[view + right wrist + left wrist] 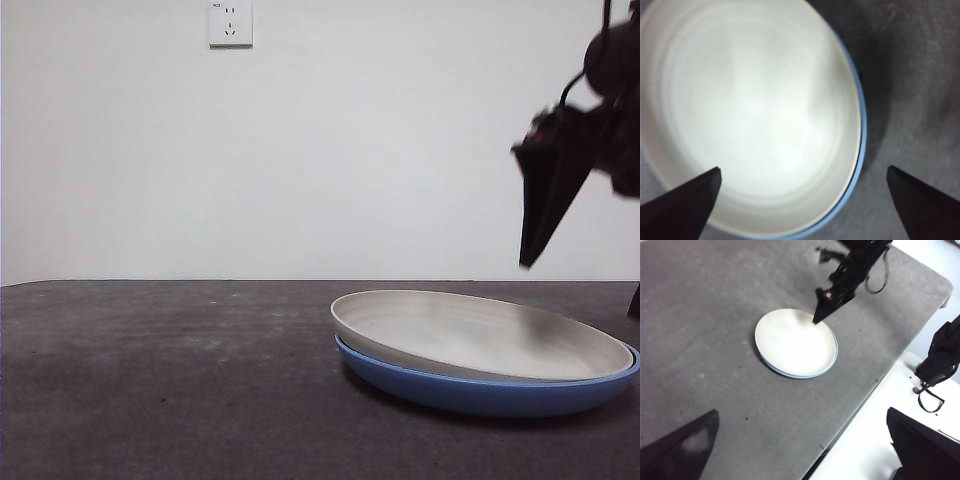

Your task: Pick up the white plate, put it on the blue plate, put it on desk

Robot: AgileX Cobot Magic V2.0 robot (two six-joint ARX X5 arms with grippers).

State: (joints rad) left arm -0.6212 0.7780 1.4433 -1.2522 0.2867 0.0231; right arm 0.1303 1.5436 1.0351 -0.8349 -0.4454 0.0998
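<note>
The white plate [480, 335] sits nested in the blue plate [490, 392], and the pair rests on the dark tabletop [160, 380]; in the front view the white plate lies slightly askew, its near-left rim riding a little higher above the blue rim than the far side, so it may not be fully seated. The right end effector [802, 200] hangs above the stack with its jaws spread wide and nothing between them, one jaw over the white plate's inner edge and the other out over the bare tabletop beyond the blue rim. The left end effector [800, 450] waits well away from the plates, also spread open and empty. The stacking step looks done, so the risks lie in whatever comes next. If the right end effector drops for a rim grasp, its jaws straddle both rims at once, and it could pinch the blue plate together with the white one, or catch only the thin blue lip and tip the stack. A glossy blue surface under a matte plate probably offers little friction, so a sideways nudge from a descending jaw could slide the white plate off centre. A low curved rim gives little to hold, so a shallow bite may slip.
</note>
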